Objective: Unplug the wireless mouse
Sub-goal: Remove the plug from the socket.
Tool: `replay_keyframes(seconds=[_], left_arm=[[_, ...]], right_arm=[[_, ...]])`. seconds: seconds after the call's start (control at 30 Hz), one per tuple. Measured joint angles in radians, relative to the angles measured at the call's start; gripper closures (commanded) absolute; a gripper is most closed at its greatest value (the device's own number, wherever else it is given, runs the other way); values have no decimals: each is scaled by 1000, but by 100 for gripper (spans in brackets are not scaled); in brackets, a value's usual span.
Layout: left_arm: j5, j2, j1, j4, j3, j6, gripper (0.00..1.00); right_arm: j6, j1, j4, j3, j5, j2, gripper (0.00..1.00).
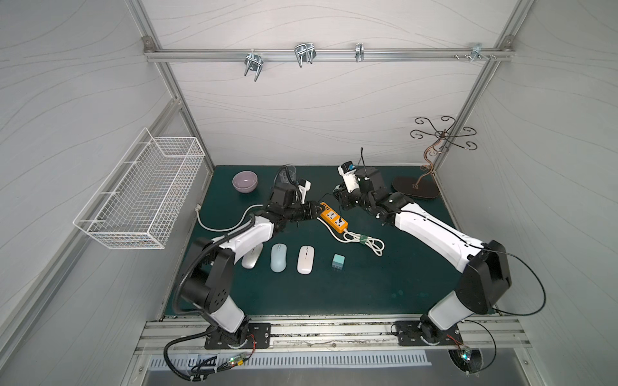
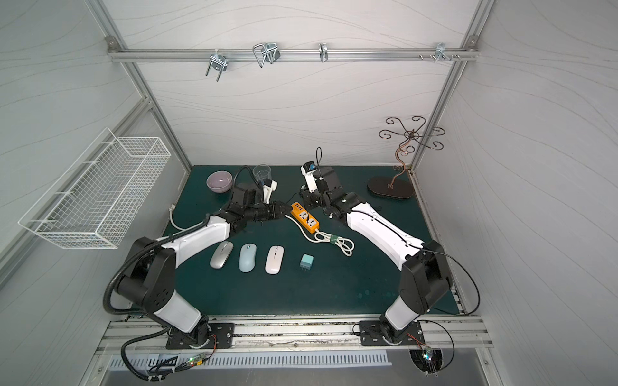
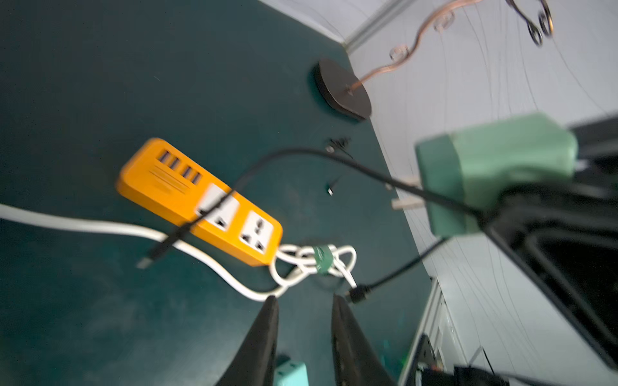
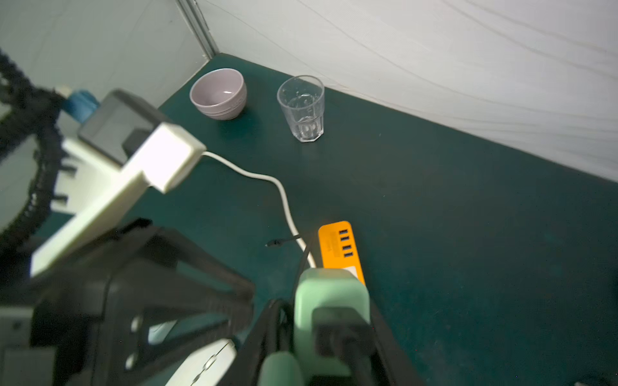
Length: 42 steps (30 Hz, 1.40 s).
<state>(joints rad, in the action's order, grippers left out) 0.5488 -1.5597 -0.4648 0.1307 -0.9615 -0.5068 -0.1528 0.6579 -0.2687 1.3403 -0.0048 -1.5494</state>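
Three mice lie in a row on the green mat: silver (image 2: 221, 254), light blue (image 1: 278, 257) and white (image 1: 305, 259). No cable reaches any of them. My right gripper (image 4: 331, 300) is shut on a pale green plug adapter (image 3: 495, 167), held above the mat beyond the orange power strip (image 1: 332, 217). A black cable (image 3: 301, 152) hangs from that grip, and both its plug ends dangle free. My left gripper (image 3: 306, 299) hovers at the strip's far end (image 1: 317, 209). Its jaws stand apart with nothing between them.
A turquoise charger cube (image 1: 338, 261) sits right of the mice. The strip's white cord is bundled (image 1: 366, 242) beside it. A lilac bowl (image 1: 245, 181) and a glass (image 4: 302, 107) stand at the back, a hook stand (image 1: 416, 192) back right, a wire basket (image 1: 140, 194) on the left wall.
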Motion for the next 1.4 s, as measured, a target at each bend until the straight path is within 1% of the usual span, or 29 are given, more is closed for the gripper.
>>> replay_keyframes(seconds=[0.07, 0.13, 0.33, 0.43, 0.6, 0.8, 1.0, 1.17, 1.4], left_arm=[[0, 50, -52, 17, 67, 23, 67], [3, 100, -85, 37, 128, 39, 67], [-19, 243, -87, 136, 244, 62, 60], [-19, 256, -87, 182, 248, 69, 60], [-10, 225, -98, 235, 248, 79, 57], [-21, 233, -137, 244, 255, 137, 51], [-57, 330, -173, 249, 293, 220, 44], [-85, 393, -182, 267, 308, 266, 41], [-102, 382, -192, 271, 308, 294, 39]], right_arm=[[-48, -18, -13, -32, -71, 44, 100], [-104, -44, -21, -63, -146, 90, 100], [-251, -104, -1, -147, -339, 201, 100], [-329, -111, 41, -201, -425, 238, 100], [-431, -110, 106, -269, -537, 253, 100], [-490, -110, 146, -306, -600, 260, 100], [-522, -109, 179, -316, -640, 261, 100], [-536, -101, 204, -323, -656, 261, 100], [-547, -72, 229, -334, -691, 254, 100]])
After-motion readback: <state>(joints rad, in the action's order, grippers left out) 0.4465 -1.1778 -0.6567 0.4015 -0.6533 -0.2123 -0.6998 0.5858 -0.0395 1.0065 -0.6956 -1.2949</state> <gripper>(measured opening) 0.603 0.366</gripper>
